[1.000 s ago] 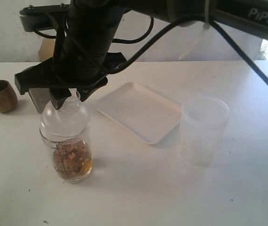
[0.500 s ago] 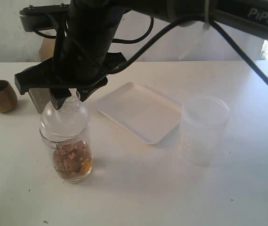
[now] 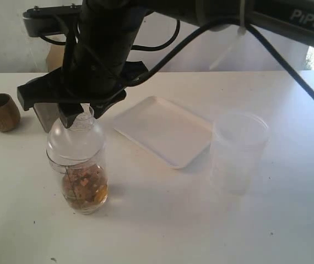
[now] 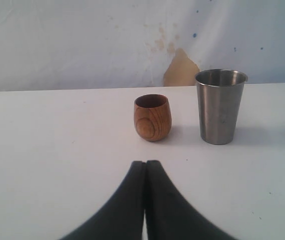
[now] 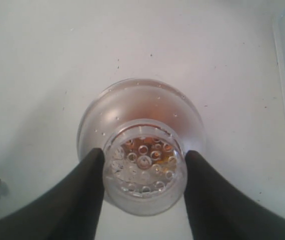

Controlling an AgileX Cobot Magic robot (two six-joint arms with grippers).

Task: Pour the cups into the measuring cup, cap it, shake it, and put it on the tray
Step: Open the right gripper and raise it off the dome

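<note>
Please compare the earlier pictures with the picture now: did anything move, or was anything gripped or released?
Nothing visibly changed. The right gripper still has its fingers closed on the cap of the measuring cup. The wooden cup, the tray and the frosted tub stayed in place.

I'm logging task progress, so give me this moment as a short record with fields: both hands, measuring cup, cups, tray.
right hand: closed on the cap at its perforated top
left hand: shut, holding nothing
measuring cup: capped, upright on the table beside the tray, amber contents with bits
wooden cup and steel tumbler: upright, side by side
tray: nothing on it
</note>
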